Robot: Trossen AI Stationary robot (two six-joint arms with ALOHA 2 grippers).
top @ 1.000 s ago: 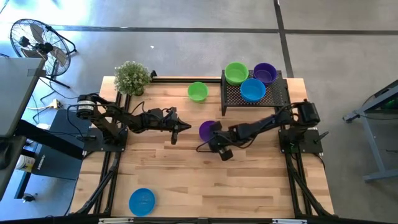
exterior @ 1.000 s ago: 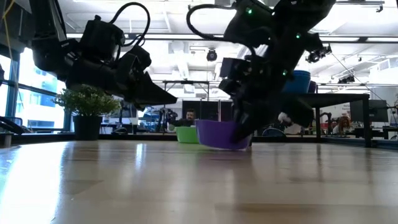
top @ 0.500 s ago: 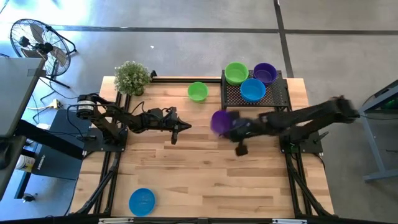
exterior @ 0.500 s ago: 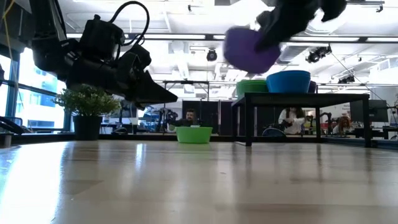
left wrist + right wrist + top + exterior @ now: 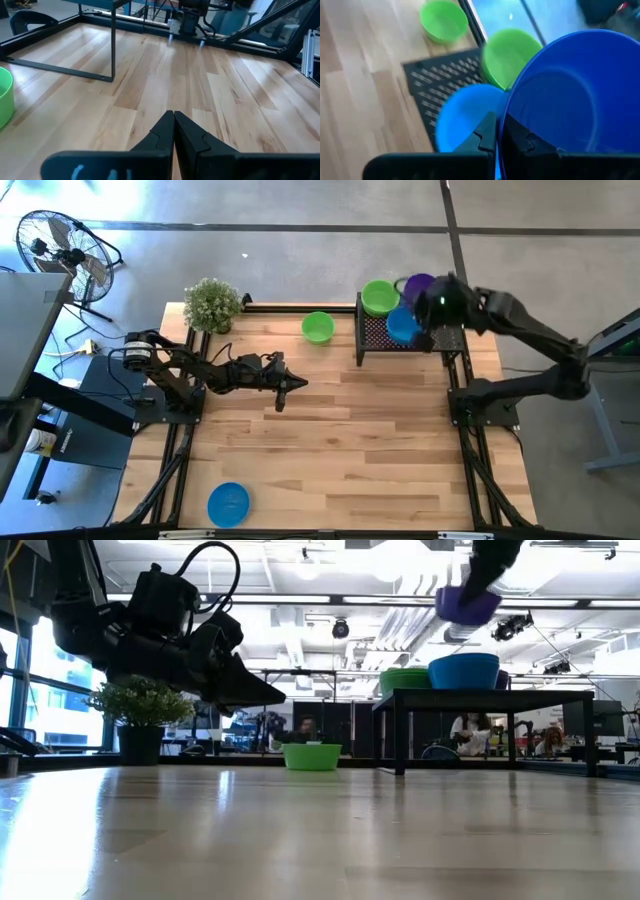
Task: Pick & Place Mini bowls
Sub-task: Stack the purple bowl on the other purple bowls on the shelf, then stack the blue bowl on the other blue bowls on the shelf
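high view, pale wood table, grey floor, fan perhaps idle

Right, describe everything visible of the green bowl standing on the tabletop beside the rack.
The green bowl is small, round, shallow, solid bright green, plastic-looking. It stands upright, mouth up, empty, on the wooden table near its far edge, between the potted plant and the black rack. Only the table touches it.

A purple mini bowl hangs tilted in the right end effector above the rack, where green and blue bowls sit. Another green bowl and a blue one rest on the worktop.
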